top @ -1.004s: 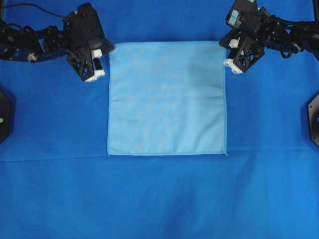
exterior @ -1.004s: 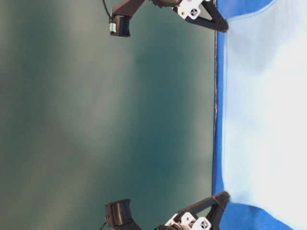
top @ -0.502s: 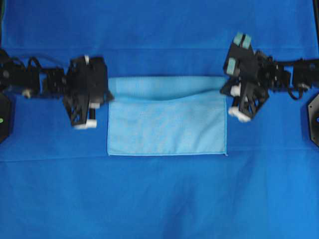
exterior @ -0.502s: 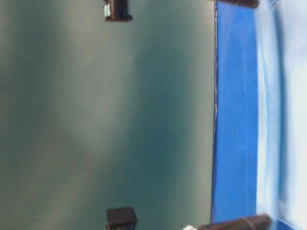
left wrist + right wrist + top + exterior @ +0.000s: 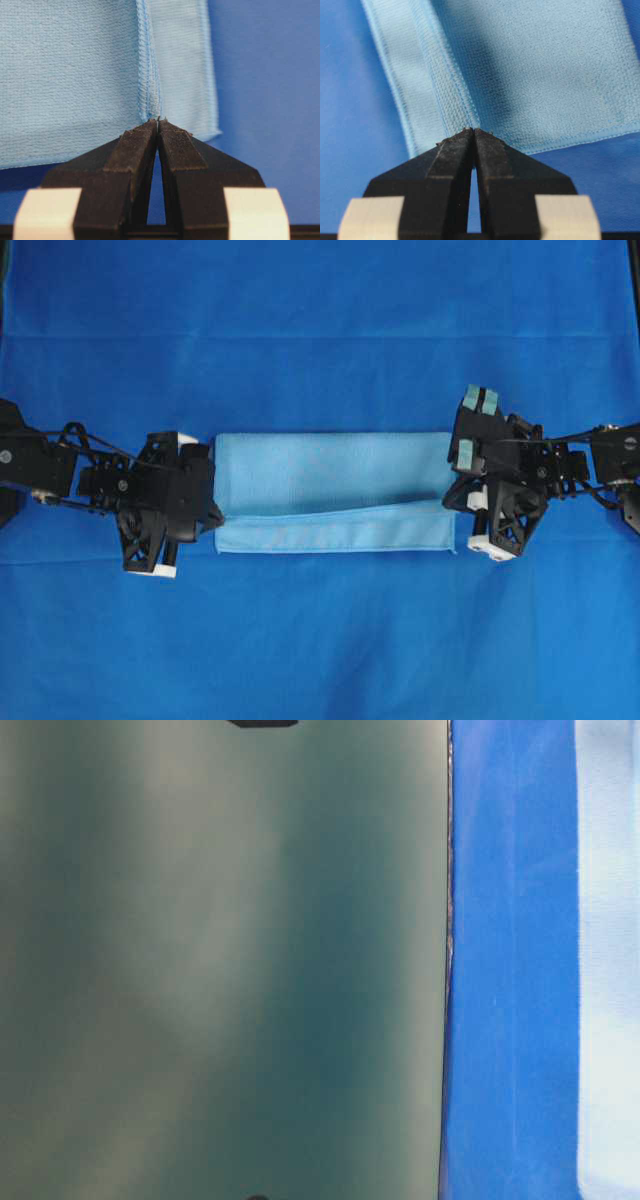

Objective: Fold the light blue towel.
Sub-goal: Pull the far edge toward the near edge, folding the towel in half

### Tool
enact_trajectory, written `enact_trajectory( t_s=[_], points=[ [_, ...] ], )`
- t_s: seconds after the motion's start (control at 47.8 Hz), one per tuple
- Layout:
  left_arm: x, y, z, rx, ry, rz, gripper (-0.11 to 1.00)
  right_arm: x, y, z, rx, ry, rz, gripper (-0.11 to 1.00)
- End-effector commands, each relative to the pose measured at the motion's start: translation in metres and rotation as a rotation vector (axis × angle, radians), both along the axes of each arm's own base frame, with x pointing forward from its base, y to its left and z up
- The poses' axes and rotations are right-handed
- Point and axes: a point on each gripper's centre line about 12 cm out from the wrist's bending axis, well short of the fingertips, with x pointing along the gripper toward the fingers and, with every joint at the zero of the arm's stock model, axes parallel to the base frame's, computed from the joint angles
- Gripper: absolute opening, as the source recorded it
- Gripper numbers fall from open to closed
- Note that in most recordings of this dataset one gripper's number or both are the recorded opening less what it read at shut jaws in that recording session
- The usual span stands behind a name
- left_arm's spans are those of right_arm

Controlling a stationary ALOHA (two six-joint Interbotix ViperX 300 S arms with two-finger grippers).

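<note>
On the deep royal-blue sheet (image 5: 320, 330), the thin pale sky-blue woven towel (image 5: 330, 480) is lying doubled over into a wide band, its upper layer stopping short of the near hem so a narrow strip of the lower layer is showing. At the band's 2 ends, the black left gripper (image 5: 213, 519) and black right gripper (image 5: 452, 503) are each pinching a corner of the upper layer. Only the wrist views are revealing this: the left gripper's (image 5: 158, 121) jaws are pressing together on the stitched hem, and the right gripper's (image 5: 472, 131) jaws are doing likewise. The table-level view is showing just the towel's (image 5: 610, 960) pale edge on the sheet (image 5: 510, 960), with neither gripper's jaws visible.
</note>
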Motion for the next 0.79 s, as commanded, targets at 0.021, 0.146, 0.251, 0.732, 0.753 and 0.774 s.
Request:
enact_trajectory(
  t_s=[0.021, 0.146, 0.251, 0.732, 0.753, 0.774],
  points=[
    [0.005, -0.007, 0.007, -0.006, -0.028, -0.018, 0.02, 0.004, 0.004, 0.005, 0.008, -0.022, 0.007, 0.02],
    [0.008, -0.008, 0.008, -0.007, -0.038, -0.020, 0.02, 0.004, 0.004, 0.006, 0.009, -0.027, 0.007, 0.02],
    [0.013, -0.009, 0.011, -0.012, -0.063, -0.020, 0.02, 0.006, 0.005, 0.007, 0.012, -0.047, 0.007, 0.02],
    [0.011, -0.008, 0.017, -0.003, -0.077, -0.030, 0.58, 0.018, 0.018, 0.012, 0.019, -0.084, 0.045, 0.62],
    [0.010, -0.008, 0.018, -0.002, -0.079, -0.031, 0.63, 0.018, 0.018, 0.012, 0.019, -0.084, 0.045, 0.65],
    [0.010, -0.008, 0.018, -0.001, -0.081, -0.032, 0.67, 0.018, 0.018, 0.013, 0.018, -0.086, 0.046, 0.66]
  ],
)
